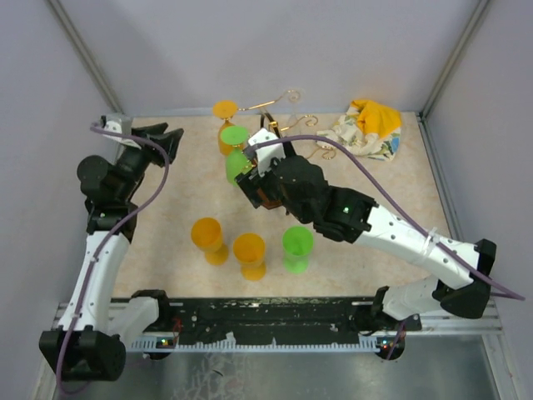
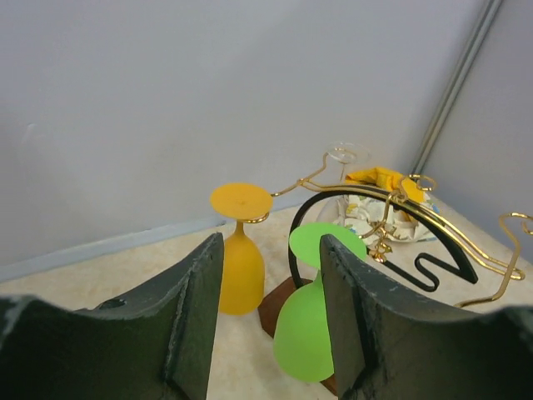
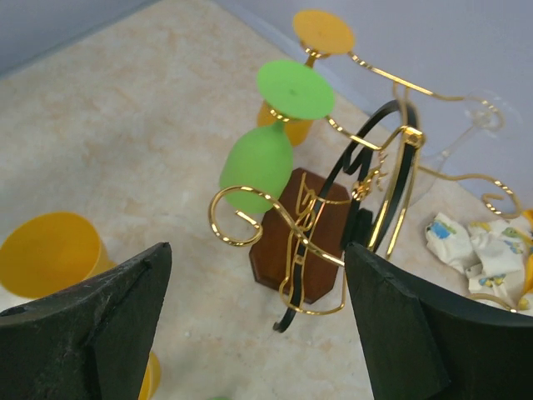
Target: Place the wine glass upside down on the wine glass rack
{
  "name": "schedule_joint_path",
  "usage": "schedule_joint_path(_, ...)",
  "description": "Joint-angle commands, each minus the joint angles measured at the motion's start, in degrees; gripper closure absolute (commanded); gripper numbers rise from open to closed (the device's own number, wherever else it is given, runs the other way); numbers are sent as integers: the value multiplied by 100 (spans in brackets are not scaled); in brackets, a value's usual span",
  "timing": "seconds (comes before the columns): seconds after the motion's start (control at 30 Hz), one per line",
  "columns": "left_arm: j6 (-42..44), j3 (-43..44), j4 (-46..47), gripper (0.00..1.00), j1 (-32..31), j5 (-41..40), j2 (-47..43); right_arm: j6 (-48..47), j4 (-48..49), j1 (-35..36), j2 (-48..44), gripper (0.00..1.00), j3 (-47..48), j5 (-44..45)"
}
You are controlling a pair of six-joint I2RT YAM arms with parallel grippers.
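**Green glass hanging on the rack, both grippers empty**

The wine glass rack [image 3: 304, 250] is standing toward the far side of the bench [image 1: 166, 250], its gold wire arms curling out above a brown wooden base. The green wine glass [image 3: 254, 167] is hanging upside down from one of those arms. Its round foot is sitting on top of the wire and its bowl is pointing down beside the base. An orange wine glass [image 3: 323, 32] is hanging the same way on the arm just behind it. A clear wine glass [image 2: 343, 153] is showing faintly on an arm at the far side.

The right gripper [image 3: 256, 250] is reaching in on the near side of the rack, just beside the green bowl in the top view. Its fingers are spread wide and are gripping nothing. The left gripper [image 2: 271, 250] is hovering well to the left of the rack and facing it. Its fingers are also parted, with nothing between them.

Three more glasses are standing on the bench between the rack and the arm bases: a near orange glass [image 1: 208, 237], a second orange glass [image 1: 249, 252] just beside it, and a near green glass [image 1: 297, 247]. A crumpled yellow-and-white cloth [image 1: 368, 127] is lying in the far right corner, near the rack's arms.
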Motion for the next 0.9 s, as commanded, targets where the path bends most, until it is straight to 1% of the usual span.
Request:
schedule_joint_path(0.0,328,878,-2555,44,32,-287,-61,303,-308,54,200,16,348,-402)
schedule_joint_path(0.1,300,1247,-3677,44,36,-534,-44,446,-227,57,71,15,223,-307)
schedule_joint_path(0.17,297,1481,-4335,45,27,-572,-53,545,-335,55,25,13,265,-216)
schedule_joint_path(0.27,307,2158,-5891,45,25,-704,15,735,-852,57,110,11,594,-56)
schedule_joint_path(0.33,428,2659,-6735,44,27,-774,98,832,-1118,57,192,10,726,4)
schedule_joint_path(0.4,509,3012,-7485,43,24,-735,191,928,-1211,43,241,9,747,-27)
schedule_joint_path(0.47,576,3188,-8024,41,25,-572,252,1020,-1221,46,270,9,719,-89)
schedule_joint_path(0.53,542,3145,-8369,41,-80,-526,246,1081,-1242,42,281,9,682,-85)
schedule_joint_path(0.63,403,2875,-8622,42,-213,-594,181,1153,-1266,41,269,9,623,-24)
schedule_joint_path(0.77,320,2343,-8675,43,-244,-749,59,1178,-1231,42,230,8,535,-2)
schedule_joint_path(0.87,283,2049,-8653,40,-293,-737,9,1182,-1230,28,244,8,510,0)
